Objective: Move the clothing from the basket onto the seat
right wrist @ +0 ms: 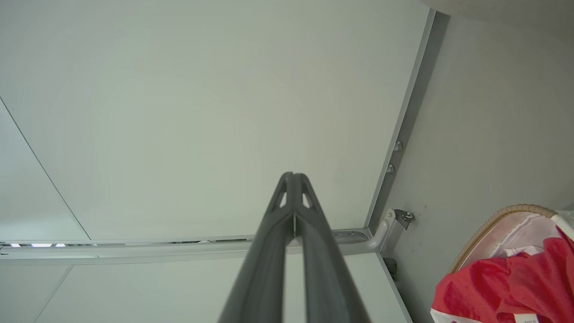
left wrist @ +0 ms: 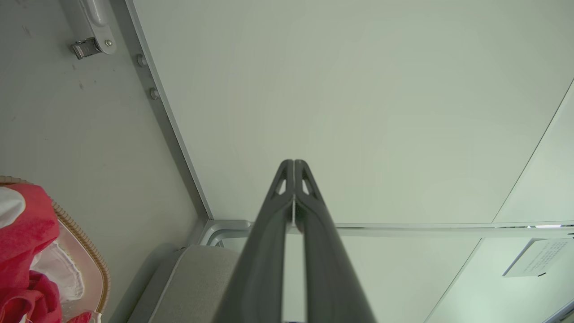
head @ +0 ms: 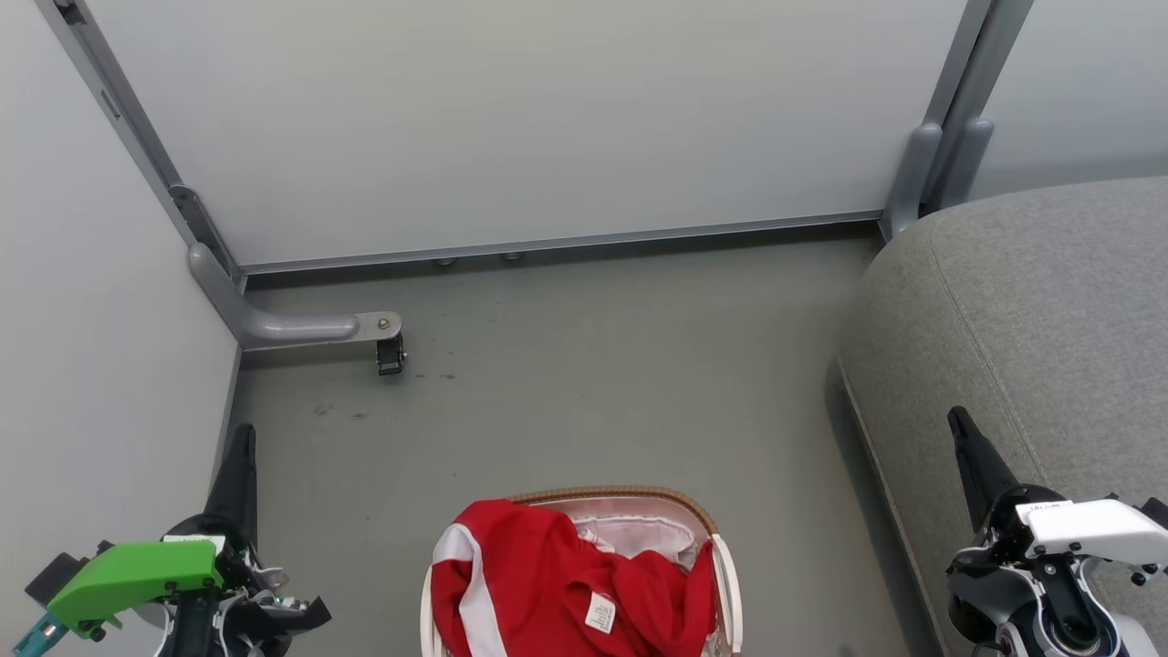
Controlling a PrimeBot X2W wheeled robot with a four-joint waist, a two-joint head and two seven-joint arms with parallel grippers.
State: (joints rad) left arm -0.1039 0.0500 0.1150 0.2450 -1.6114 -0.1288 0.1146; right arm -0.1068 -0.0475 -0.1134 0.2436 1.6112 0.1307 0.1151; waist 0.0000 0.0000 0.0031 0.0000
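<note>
Grey floor [head: 593, 383] bears the basket [head: 630, 494], clothing [head: 547, 584] heaped crosswise inside; left fingers [head: 239, 484], right fingers [head: 979, 465] each pressed together.

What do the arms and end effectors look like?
Each end effector has two long dark grey fingers tapering to a point, with triangular cut-outs near the tips. The left end effector has a bright green wrist cover; the right end effector a white cover.

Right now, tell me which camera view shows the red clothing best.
The head view: the clothing lies heaped in the basket at bottom centre, seen from above, broadly in frame. The left wrist view catches a red fold at its left edge; the right wrist view, a bunch at its lower right corner.
</note>
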